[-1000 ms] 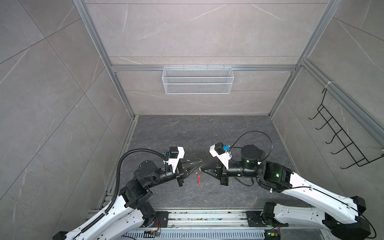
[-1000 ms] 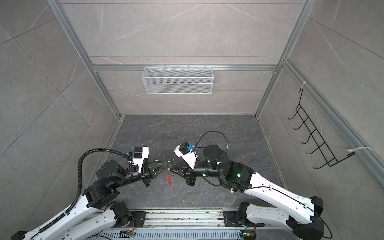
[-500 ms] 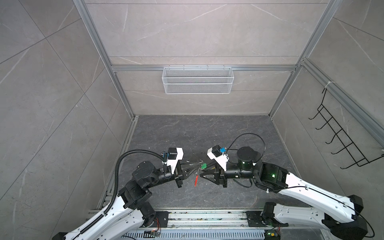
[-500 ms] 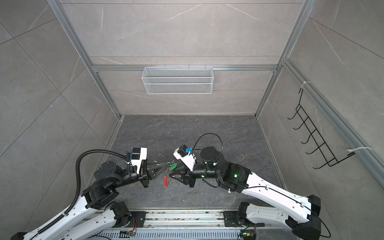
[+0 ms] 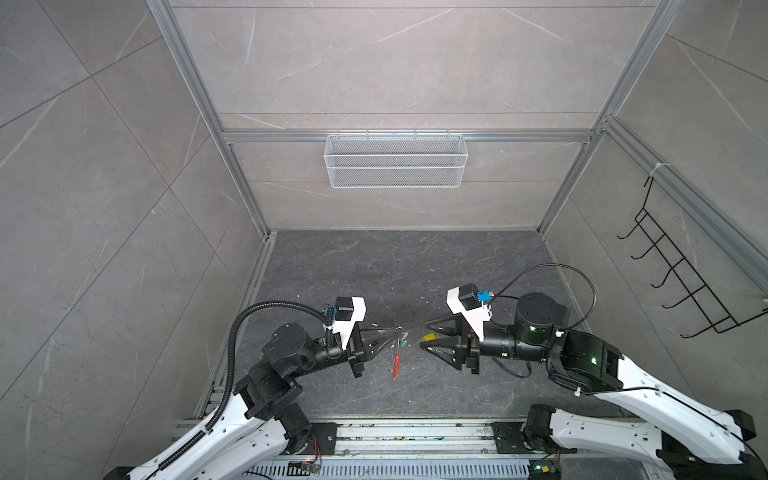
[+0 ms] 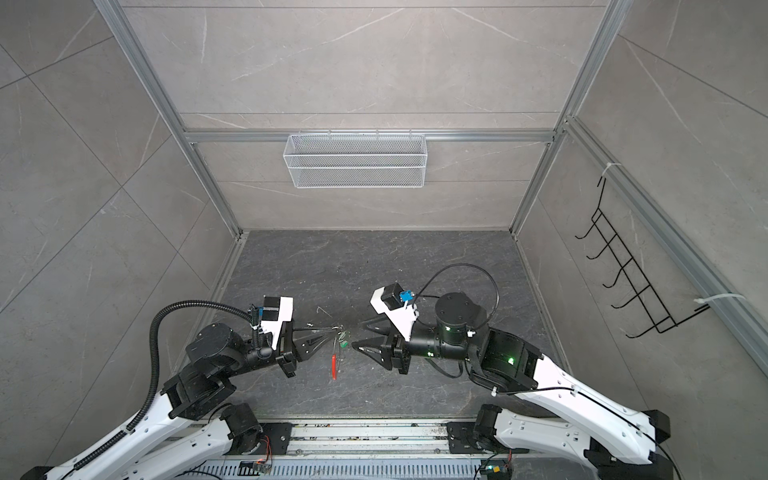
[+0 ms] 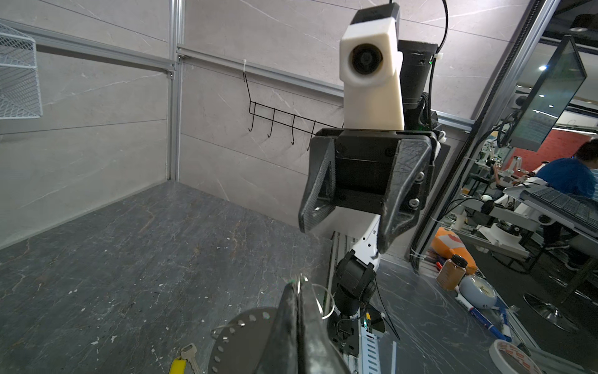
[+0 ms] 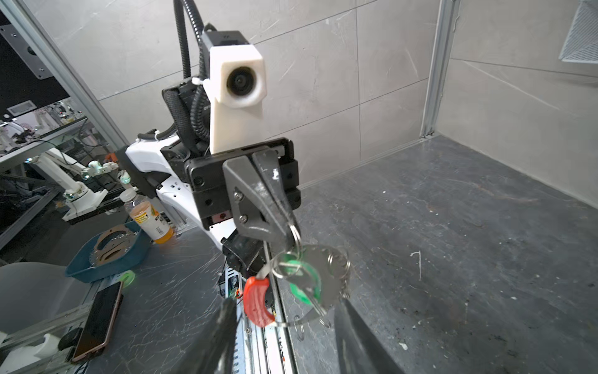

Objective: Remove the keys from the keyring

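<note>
**Writing.** None readable: the label on the orange bottle point(image 8: 149, 220) is too small to make out.

**Surface and room.** Dark grey veined table point(image 5: 415, 270) flecked with white. Pale grey tiled walls in an aluminium frame. White wire basket point(image 5: 395, 166) on the back wall, black hook rack point(image 7: 293, 129) on the right wall.

**Left gripper** point(image 8: 286, 234). Clenched on the keyring point(image 8: 326, 278), holding it up off the table near the front middle. The keyring is a round grey disc with holes around its rim, with a red curved piece point(image 8: 255, 301).

**Right gripper** point(image 7: 348, 234). Jaws apart, nothing between them, facing the keyring from just beside it.

**Keys.**
- The green key point(image 8: 299, 289) hangs with the keyring.
- The yellow key point(image 7: 178, 366) lies flat on the table, apart from the keyring.

**Right wrist view only.** Green key close up, phone point(image 8: 97, 323), blue tray point(image 8: 81, 268) and the bottle.

**Left wrist view only.** Holes around the disc's rim, monitor point(image 7: 550, 94) and tape roll point(image 7: 514, 357).

**Both top views.** The keyring shows only as a thin sliver.
</note>
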You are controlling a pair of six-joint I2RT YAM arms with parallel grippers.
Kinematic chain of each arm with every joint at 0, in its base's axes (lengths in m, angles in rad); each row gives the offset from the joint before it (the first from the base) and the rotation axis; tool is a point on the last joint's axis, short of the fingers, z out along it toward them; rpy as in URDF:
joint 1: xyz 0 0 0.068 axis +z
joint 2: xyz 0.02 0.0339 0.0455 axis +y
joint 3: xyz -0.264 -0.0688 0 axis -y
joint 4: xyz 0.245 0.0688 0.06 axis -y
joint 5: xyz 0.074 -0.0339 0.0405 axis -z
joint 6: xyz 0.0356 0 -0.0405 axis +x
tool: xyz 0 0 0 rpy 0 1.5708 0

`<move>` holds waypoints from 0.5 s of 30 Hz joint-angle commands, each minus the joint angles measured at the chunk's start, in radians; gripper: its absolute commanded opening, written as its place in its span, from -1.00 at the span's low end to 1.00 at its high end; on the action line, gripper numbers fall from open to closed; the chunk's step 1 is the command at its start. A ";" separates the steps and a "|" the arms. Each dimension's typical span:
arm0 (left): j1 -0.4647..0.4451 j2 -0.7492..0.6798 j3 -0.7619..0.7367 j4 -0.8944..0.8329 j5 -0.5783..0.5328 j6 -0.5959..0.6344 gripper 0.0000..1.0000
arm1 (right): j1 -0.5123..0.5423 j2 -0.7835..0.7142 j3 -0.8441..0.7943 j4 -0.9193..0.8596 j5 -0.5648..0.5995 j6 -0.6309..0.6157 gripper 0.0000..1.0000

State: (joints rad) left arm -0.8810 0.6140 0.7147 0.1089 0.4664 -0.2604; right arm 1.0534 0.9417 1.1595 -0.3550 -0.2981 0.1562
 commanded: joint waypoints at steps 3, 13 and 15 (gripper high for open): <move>-0.001 -0.001 0.035 0.053 0.062 0.005 -1.00 | -0.003 0.065 0.038 0.060 0.025 -0.026 0.00; -0.001 -0.005 0.029 0.069 0.066 0.003 -1.00 | -0.003 0.100 0.020 0.071 -0.067 -0.018 -0.06; -0.002 -0.005 0.028 0.073 0.064 0.000 -1.00 | -0.003 0.099 0.009 0.072 -0.077 -0.019 -0.10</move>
State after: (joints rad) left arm -0.8810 0.6186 0.7147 0.1135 0.5175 -0.2604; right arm 1.0534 1.0355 1.1671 -0.3008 -0.3332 0.1520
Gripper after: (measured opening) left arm 0.052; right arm 0.455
